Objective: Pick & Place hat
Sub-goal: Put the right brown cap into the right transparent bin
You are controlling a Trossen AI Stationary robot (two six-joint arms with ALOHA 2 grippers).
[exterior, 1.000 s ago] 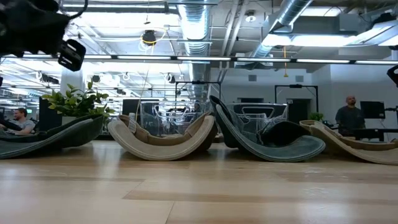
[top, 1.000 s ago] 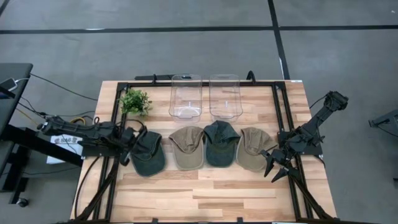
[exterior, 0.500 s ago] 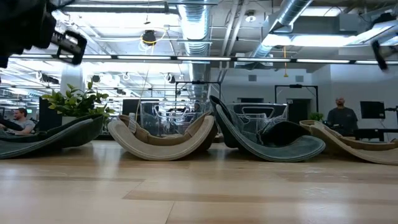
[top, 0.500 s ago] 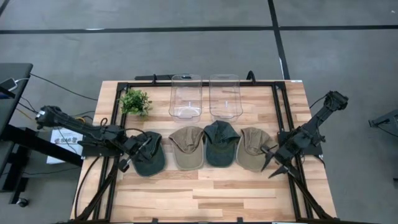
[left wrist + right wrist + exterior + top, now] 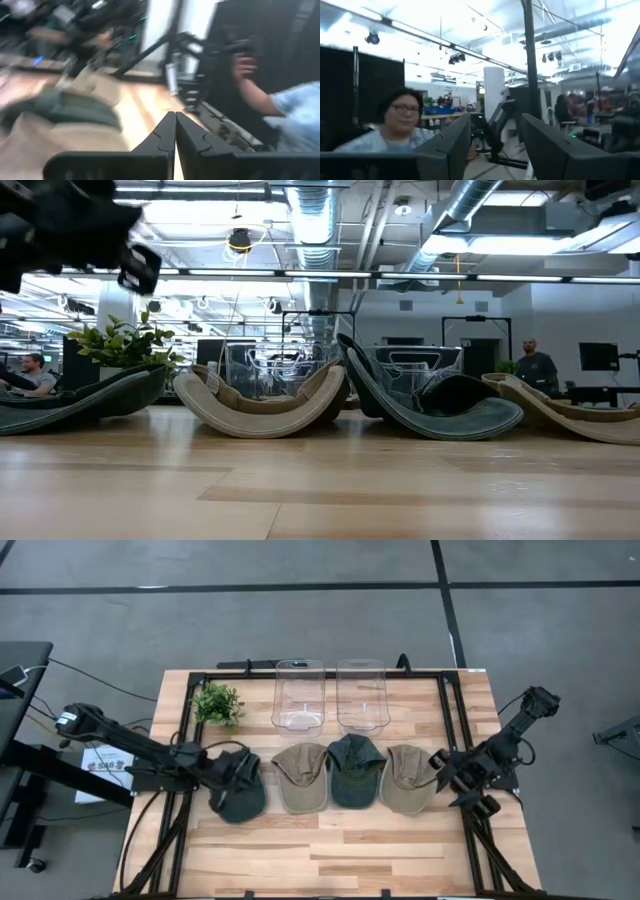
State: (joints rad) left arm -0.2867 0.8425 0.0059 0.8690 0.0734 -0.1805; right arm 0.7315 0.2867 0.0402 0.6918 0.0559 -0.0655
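Several caps lie in a row across the table's middle: a dark green cap (image 5: pixel 238 796), a tan cap (image 5: pixel 302 780), a second dark green cap (image 5: pixel 355 772) and a second tan cap (image 5: pixel 407 782). My left gripper (image 5: pixel 240 774) (image 5: pixel 175 119) is shut. It hovers over the leftmost dark green cap, well above the table in the low view (image 5: pixel 138 266). My right gripper (image 5: pixel 438 762) (image 5: pixel 496 131) is open. It is held level, off the table, just right of the rightmost tan cap, and points toward the table's left.
Two clear containers (image 5: pixel 299 696) (image 5: pixel 361 695) stand behind the caps toward the far edge. A small potted plant (image 5: pixel 217 702) stands at the far left. A black frame (image 5: pixel 448 720) runs around the tabletop. Bare wood lies along the near edge. People show in the room beyond.
My left gripper has moved toward the table's right, from beside the leftmost dark green cap to above it. My right gripper has risen and tipped up from pointing down at the table to level, ending a little farther from the rightmost tan cap. The caps have stayed put.
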